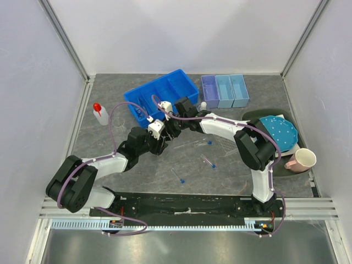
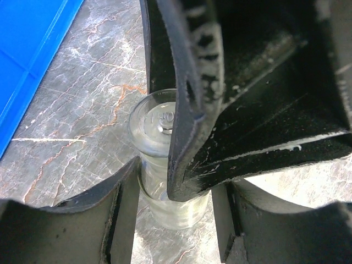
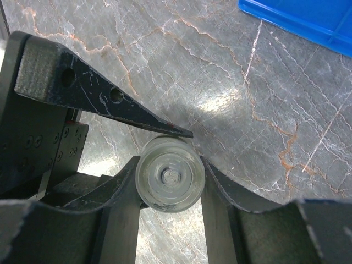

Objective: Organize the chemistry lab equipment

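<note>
The left gripper [image 2: 175, 184] is clamped on a clear flask [image 2: 157, 124]; the right gripper [image 3: 169, 160] clasps the same flask, its fingers [image 3: 118, 212] hugging both sides; the flask sits between the two grippers, over the table [image 3: 236, 82] near the blue bin [image 1: 162, 93]; whether it touches the table I cannot tell.

The left claw [image 2: 173, 206] held a small clear glass flask [image 2: 151, 124] between its fingers [image 2: 122, 212]. A grey marble worktop [image 2: 82, 99] and a blue plastic bin [image 2: 27, 44] were behind it.
</note>
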